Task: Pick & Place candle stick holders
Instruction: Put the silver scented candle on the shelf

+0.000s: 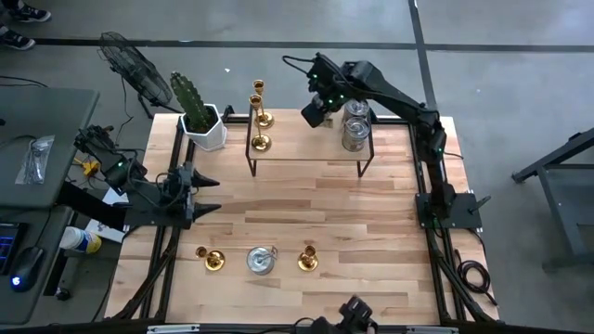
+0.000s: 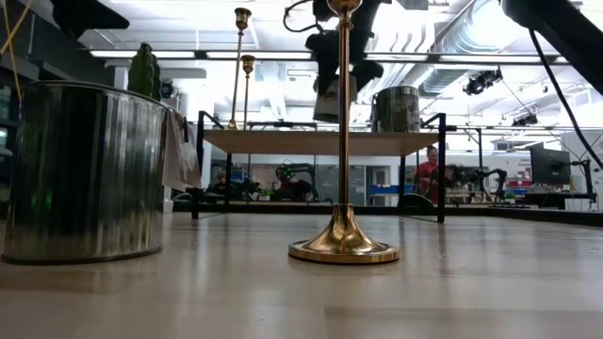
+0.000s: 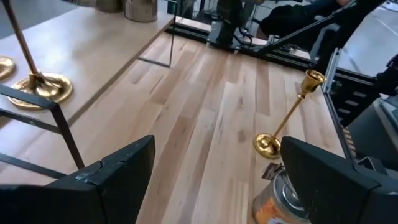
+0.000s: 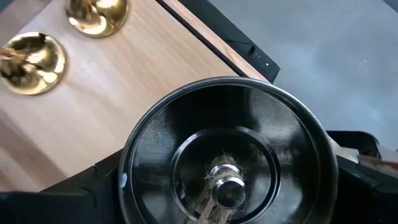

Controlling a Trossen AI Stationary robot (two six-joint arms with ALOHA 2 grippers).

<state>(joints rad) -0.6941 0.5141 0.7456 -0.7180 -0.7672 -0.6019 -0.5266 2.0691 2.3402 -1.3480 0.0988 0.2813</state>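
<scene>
My right gripper [image 1: 314, 115] is shut on a squat silver holder [image 4: 227, 155] and hangs over the raised wooden shelf [image 1: 306, 147] at the far side. Two gold candlesticks [image 1: 260, 119] stand on their bases on the shelf's left part. Two more silver holders [image 1: 355, 125] stand on its right part. On the table's near part stand a gold candlestick [image 1: 211, 260], a silver holder [image 1: 262, 260] and another gold candlestick [image 1: 308, 258]. My left gripper [image 1: 202, 195] is open and empty at the table's left side. My right gripper holds the silver holder by its outer wall just under the rim [image 4: 134, 163], with one finger [image 4: 93, 183] on each side. The fingers come from above, pointing down. The holder sits upright with its mouth up, lifted clear of the shelf [image 2: 328, 102].
A white hexagonal pot with a green cactus [image 1: 200, 116] stands at the far left corner beside the shelf. The shelf has thin black legs [image 1: 249, 160]. Bare wood lies between the shelf and the near row. A fan [image 1: 135, 65] stands off the table's far left.
</scene>
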